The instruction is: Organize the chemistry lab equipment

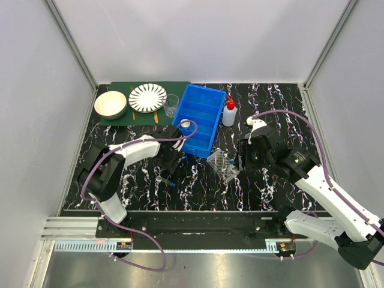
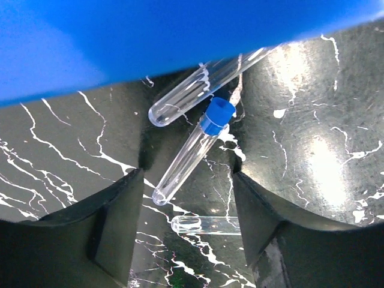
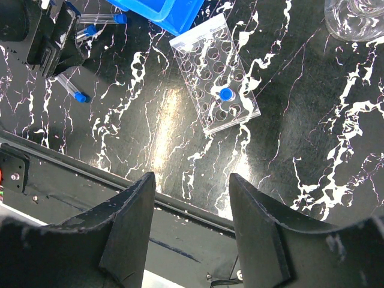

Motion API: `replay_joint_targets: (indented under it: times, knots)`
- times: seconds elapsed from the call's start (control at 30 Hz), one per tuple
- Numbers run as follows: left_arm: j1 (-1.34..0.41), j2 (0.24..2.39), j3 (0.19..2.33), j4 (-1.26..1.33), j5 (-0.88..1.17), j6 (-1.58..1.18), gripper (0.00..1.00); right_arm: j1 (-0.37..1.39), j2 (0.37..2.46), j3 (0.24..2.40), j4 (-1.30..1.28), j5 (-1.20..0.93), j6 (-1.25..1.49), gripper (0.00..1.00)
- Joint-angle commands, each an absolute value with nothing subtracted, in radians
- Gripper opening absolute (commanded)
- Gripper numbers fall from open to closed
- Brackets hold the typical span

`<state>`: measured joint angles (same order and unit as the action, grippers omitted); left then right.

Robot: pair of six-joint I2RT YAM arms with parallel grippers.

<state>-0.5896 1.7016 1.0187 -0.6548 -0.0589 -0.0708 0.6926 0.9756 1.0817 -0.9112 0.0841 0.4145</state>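
Left wrist view: the left jaws stand apart, straddling a blue-capped tube (image 2: 191, 155) lying slantwise on the worktop (image 2: 312, 150), cap toward 1 o'clock. A second tube (image 2: 198, 90) lies just beyond at 12, by the edge of the bin (image 2: 120, 42). A skewed squeeze could roll the slick tube away or snag both. Right jaws gape empty; the rack (image 3: 204, 60) sits at 12 o'clock.
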Motion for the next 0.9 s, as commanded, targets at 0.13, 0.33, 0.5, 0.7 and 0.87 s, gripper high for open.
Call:
replay_joint_targets:
  times: [0.13, 0.33, 0.5, 0.7, 0.87]
  knots:
    - [-0.591, 1.721, 1.014, -0.634, -0.011, -0.06, 0.48, 0.69, 0.971, 1.106, -0.9, 0.086, 0.397, 0.58]
    - [-0.589, 1.724, 1.017, -0.64, -0.006, -0.066, 0.4, 0.69, 0.96, 1.104, -0.908, 0.087, 0.403, 0.57]
    - [-0.589, 1.724, 1.016, -0.644, 0.028, -0.069, 0.29, 0.69, 0.954, 1.104, -0.913, 0.091, 0.411, 0.57]
    - [-0.603, 1.723, 1.017, -0.647, 0.061, -0.071, 0.0, 0.69, 0.954, 1.098, -0.916, 0.087, 0.425, 0.57]
    - [-0.627, 1.703, 1.016, -0.653, 0.071, -0.074, 0.0, 0.689, 0.963, 1.086, -0.914, 0.091, 0.434, 0.56]
